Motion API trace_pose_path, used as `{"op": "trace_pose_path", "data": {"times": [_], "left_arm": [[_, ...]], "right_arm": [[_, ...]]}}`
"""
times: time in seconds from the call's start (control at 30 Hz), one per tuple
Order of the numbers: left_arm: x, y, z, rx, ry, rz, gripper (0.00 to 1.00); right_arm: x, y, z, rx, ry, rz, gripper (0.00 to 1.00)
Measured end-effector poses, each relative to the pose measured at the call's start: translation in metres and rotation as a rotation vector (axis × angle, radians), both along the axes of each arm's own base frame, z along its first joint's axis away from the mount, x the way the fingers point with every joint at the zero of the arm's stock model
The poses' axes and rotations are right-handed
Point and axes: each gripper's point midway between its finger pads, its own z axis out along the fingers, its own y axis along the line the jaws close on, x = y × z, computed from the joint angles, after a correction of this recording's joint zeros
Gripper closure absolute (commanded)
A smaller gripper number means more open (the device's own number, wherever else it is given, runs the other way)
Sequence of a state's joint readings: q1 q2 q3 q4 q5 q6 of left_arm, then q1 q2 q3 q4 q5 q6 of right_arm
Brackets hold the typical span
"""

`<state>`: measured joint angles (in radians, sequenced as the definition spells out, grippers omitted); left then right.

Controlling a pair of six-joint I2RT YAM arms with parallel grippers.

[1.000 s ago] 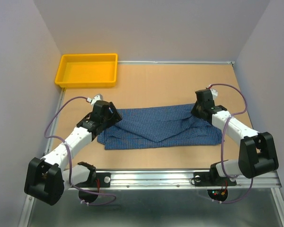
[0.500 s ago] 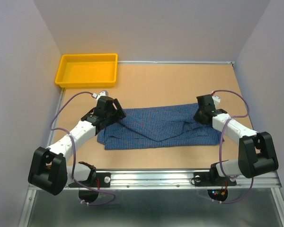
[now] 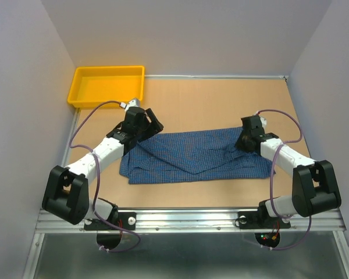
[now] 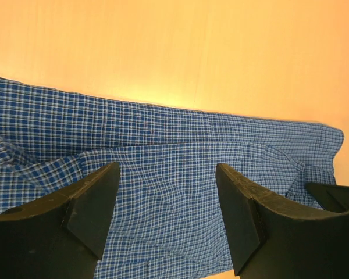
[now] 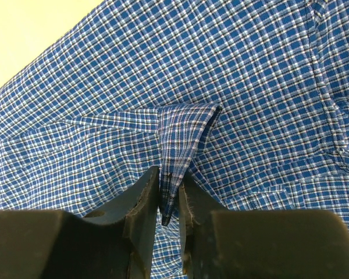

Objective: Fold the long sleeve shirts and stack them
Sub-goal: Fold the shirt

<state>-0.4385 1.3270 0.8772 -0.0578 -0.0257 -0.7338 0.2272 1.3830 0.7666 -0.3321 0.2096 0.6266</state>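
The blue checked shirt (image 3: 195, 156) lies in a long folded band across the table (image 3: 209, 102). The right gripper (image 5: 168, 200) pinches a ridge of its cloth (fingers nearly together). The left gripper (image 4: 166, 215) hangs wide open and empty over its left end.

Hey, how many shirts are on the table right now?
1. The blue checked shirt lies spread across the middle of the table, a fold near its right end pinched in the right gripper. Another could hide beneath it.
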Motion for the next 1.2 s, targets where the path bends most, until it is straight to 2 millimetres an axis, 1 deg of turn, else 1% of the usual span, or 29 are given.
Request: {"op": "trace_pose_path", "data": {"times": [0.03, 0.07, 0.1, 0.13, 0.17, 0.23, 0.27, 0.37, 0.4, 0.47, 0.53, 0.6, 0.63, 0.7, 0.73, 0.77, 0.83, 0.87, 0.9, 0.97, 1.0, 1.07, 1.13, 1.2], "left_arm": [[0.001, -0.001, -0.004, -0.004, 0.007, 0.003, 0.22], [0.002, -0.003, -0.011, -0.01, 0.018, 0.01, 0.22], [0.001, -0.003, -0.021, -0.017, 0.031, 0.019, 0.22], [-0.004, -0.001, -0.032, -0.014, 0.052, 0.025, 0.22], [-0.009, 0.001, -0.044, -0.013, 0.075, 0.037, 0.22], [-0.021, 0.01, -0.069, -0.002, 0.134, 0.066, 0.22], [-0.026, 0.015, -0.079, 0.0, 0.158, 0.082, 0.23], [-0.037, 0.031, -0.102, 0.004, 0.213, 0.144, 0.23], [-0.04, 0.038, -0.108, -0.005, 0.224, 0.173, 0.23], [-0.039, 0.042, -0.105, -0.028, 0.208, 0.2, 0.23], [-0.041, 0.046, -0.101, -0.037, 0.193, 0.216, 0.23], [-0.043, 0.05, -0.093, -0.044, 0.172, 0.228, 0.23], [-0.043, 0.051, -0.086, -0.048, 0.155, 0.23, 0.23], [-0.043, 0.051, -0.071, -0.064, 0.112, 0.228, 0.23], [-0.042, 0.051, -0.064, -0.072, 0.095, 0.226, 0.23], [-0.042, 0.05, -0.056, -0.08, 0.074, 0.22, 0.23], [-0.04, 0.045, -0.039, -0.094, 0.034, 0.199, 0.23], [-0.038, 0.04, -0.031, -0.102, 0.019, 0.182, 0.23], [-0.035, 0.033, -0.024, -0.113, 0.007, 0.162, 0.23], [-0.031, 0.019, -0.016, -0.129, -0.007, 0.123, 0.23], [-0.029, 0.011, -0.015, -0.141, -0.01, 0.099, 0.23], [-0.024, -0.004, -0.019, -0.157, 0.0, 0.063, 0.23], [-0.022, -0.013, -0.036, -0.156, 0.039, 0.043, 0.23], [-0.019, -0.016, -0.053, -0.146, 0.07, 0.048, 0.23]], "right_arm": [[0.0, 0.0, 0.0, 0.0, 0.002, 0.002, 0.75], [0.0, 0.001, -0.001, 0.002, 0.003, 0.006, 0.71], [0.0, 0.001, 0.0, 0.002, 0.002, 0.008, 0.7], [0.0, 0.001, 0.0, 0.002, 0.003, 0.013, 0.65], [-0.001, 0.002, -0.001, 0.002, 0.004, 0.015, 0.63], [-0.001, 0.002, 0.0, 0.001, 0.004, 0.027, 0.54], [-0.001, 0.003, 0.0, -0.001, 0.005, 0.038, 0.46], [-0.001, 0.005, 0.002, 0.002, 0.0, 0.063, 0.39], [-0.001, 0.006, 0.004, 0.003, -0.003, 0.078, 0.34], [0.0, 0.009, 0.01, 0.009, -0.02, 0.102, 0.29], [0.002, 0.012, 0.019, 0.016, -0.042, 0.132, 0.28], [0.004, 0.018, 0.033, 0.035, -0.08, 0.17, 0.26], [0.005, 0.02, 0.039, 0.04, -0.098, 0.18, 0.26], [0.009, 0.031, 0.06, 0.083, -0.153, 0.23, 0.24], [0.01, 0.034, 0.067, 0.095, -0.173, 0.244, 0.23], [0.011, 0.042, 0.077, 0.129, -0.199, 0.275, 0.22], [0.011, 0.054, 0.091, 0.183, -0.245, 0.324, 0.16], [0.012, 0.062, 0.099, 0.221, -0.27, 0.348, 0.0], [0.013, 0.068, 0.104, 0.25, -0.289, 0.367, 0.0], [0.018, 0.086, 0.121, 0.348, -0.358, 0.421, 0.0], [0.019, 0.093, 0.126, 0.385, -0.379, 0.442, 0.0], [0.023, 0.107, 0.131, 0.461, -0.418, 0.482, 0.0], [0.025, 0.115, 0.124, 0.509, -0.424, 0.503, 0.0], [0.025, 0.12, 0.105, 0.54, -0.397, 0.508, 0.0]]}}
